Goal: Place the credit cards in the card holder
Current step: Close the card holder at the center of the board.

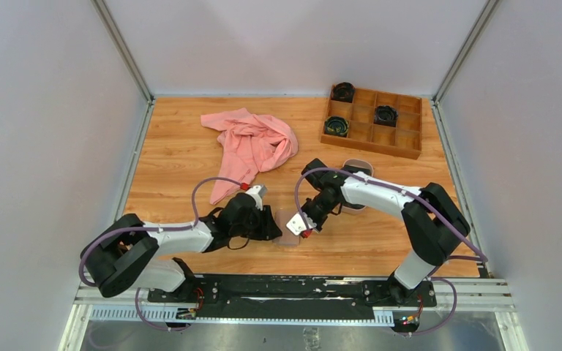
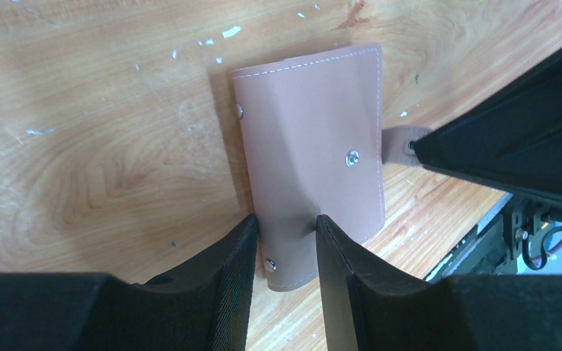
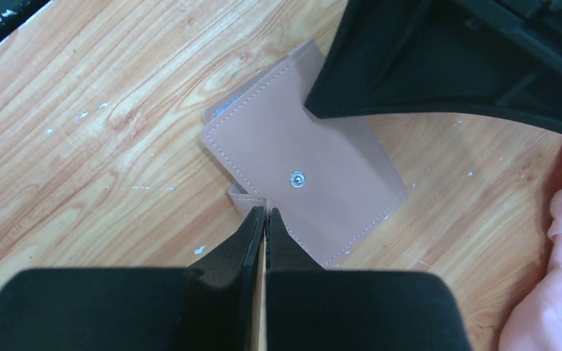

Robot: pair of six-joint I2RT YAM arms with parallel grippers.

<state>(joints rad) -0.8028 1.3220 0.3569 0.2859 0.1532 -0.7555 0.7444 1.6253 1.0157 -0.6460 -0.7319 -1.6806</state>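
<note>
Wood-grain tabletop (image 2: 80,161) carries the closed card holder (image 2: 315,131), its near edge lying between the still-closing jaws of the left gripper (image 2: 285,221). Just beyond those jaws the snap stud (image 2: 352,156) faces up. At the far side the right gripper (image 3: 265,218), jaws all but touching, appears to pinch the strap tab (image 3: 243,195). No credit cards show near either pair. Opposing pulls could slip the tab free or skid the holder, leaving it shut.
</note>
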